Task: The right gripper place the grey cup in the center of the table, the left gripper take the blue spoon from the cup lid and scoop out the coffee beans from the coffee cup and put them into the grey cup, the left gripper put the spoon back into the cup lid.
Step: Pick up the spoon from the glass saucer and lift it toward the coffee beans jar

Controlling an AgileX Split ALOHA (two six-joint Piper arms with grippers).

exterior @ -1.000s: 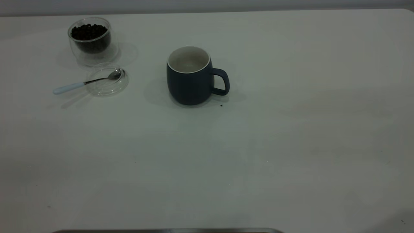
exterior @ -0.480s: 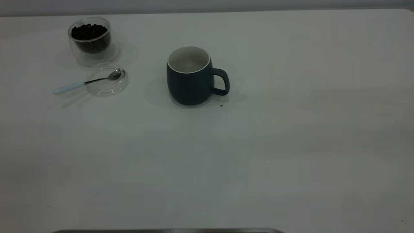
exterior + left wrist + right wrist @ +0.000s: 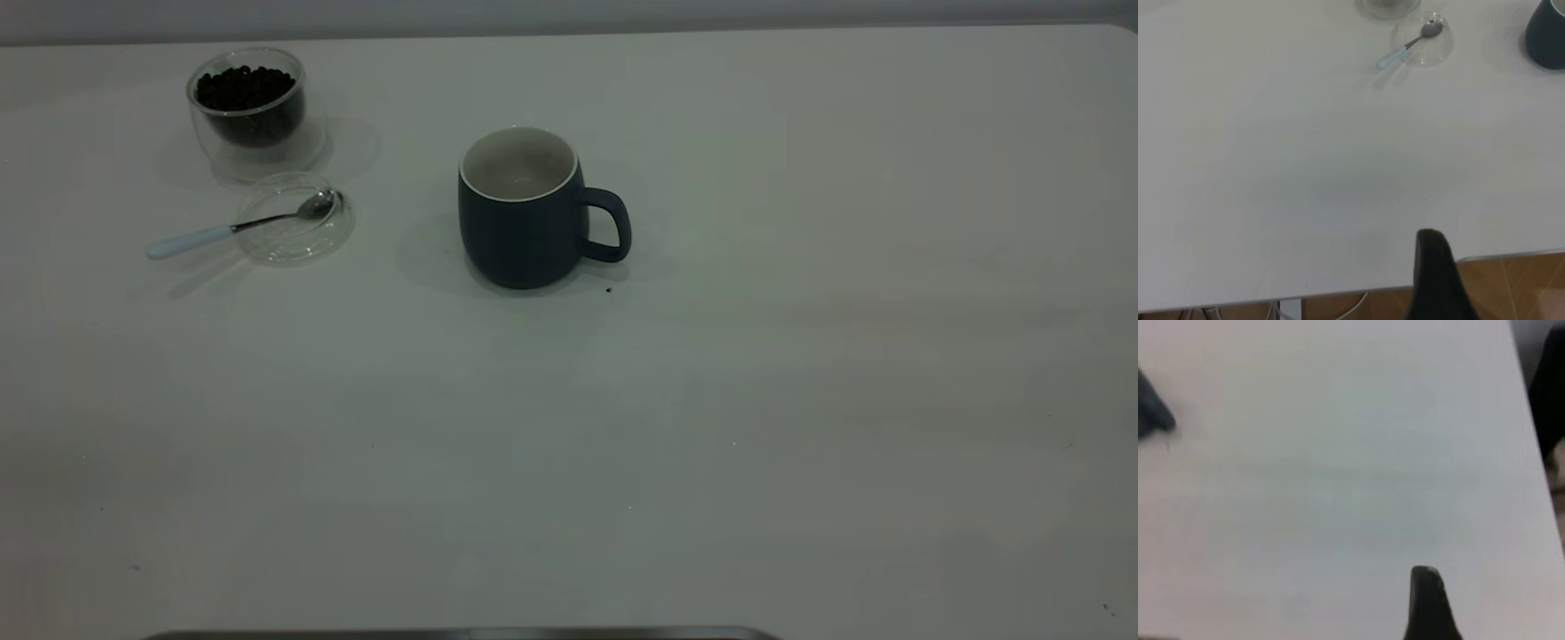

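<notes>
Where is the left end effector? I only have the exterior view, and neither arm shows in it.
Observer: In the left wrist view, the left end effector hangs over the near edge of the table, far from the blue spoon.
Operator: And the right one?
Observer: The right wrist view shows the right end effector over bare tabletop, well apart from the grey cup.
Operator: Anything near the left arm?
Observer: Only cables below the table edge.
</notes>
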